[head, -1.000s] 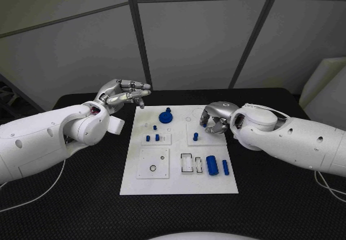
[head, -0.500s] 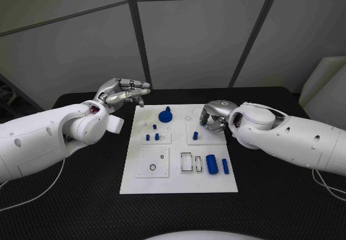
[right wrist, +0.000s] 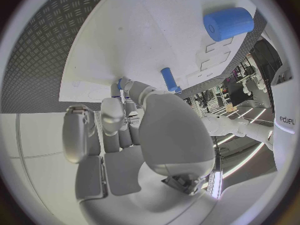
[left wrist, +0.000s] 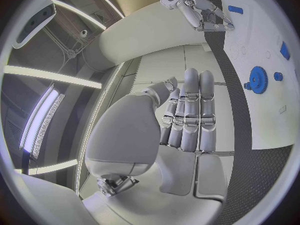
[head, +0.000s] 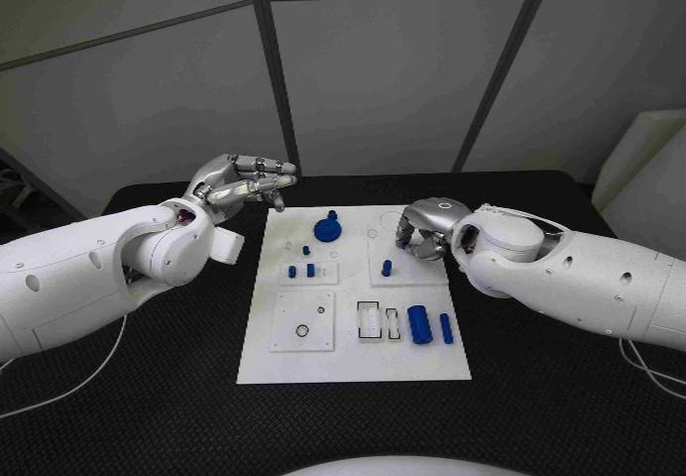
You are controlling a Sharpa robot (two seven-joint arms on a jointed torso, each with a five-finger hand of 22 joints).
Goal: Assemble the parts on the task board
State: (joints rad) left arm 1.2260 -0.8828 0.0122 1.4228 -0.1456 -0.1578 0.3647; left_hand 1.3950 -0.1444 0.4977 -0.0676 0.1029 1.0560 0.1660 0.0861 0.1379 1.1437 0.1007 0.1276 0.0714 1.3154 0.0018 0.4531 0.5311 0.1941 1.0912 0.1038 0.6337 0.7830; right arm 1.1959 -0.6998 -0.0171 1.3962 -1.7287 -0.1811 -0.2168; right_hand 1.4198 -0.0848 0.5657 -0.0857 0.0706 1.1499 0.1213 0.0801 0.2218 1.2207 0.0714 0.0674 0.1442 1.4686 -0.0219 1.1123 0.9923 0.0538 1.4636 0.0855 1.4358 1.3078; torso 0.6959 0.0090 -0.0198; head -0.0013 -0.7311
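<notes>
Two hands frame the task board, the white plate lying in the middle of the black desk. We see the left hand raised just off the board's far left corner, its fingers curled in together on nothing, clear of every part. We see the right hand low over the board's far right area, near the upright blue peg. In the right wrist view a small blue piece shows at the tips of its fingers; we judge it pinched there, though the contact itself is partly hidden.

Other parts stay on the board: the blue gear with its knob at the far middle, small pegs on the left square, and a large cylinder beside a thin bar near the recessed slots.

Risks, in our judgement: the pinch is shallow, so the piece may tilt or slip out as the hand lowers it. A tilted piece would jam at the mouth of its seat. The hand also hides its own target from the head camera, so a small misalignment could go unseen. Its knuckles pass close to the upright peg and could knock it.
</notes>
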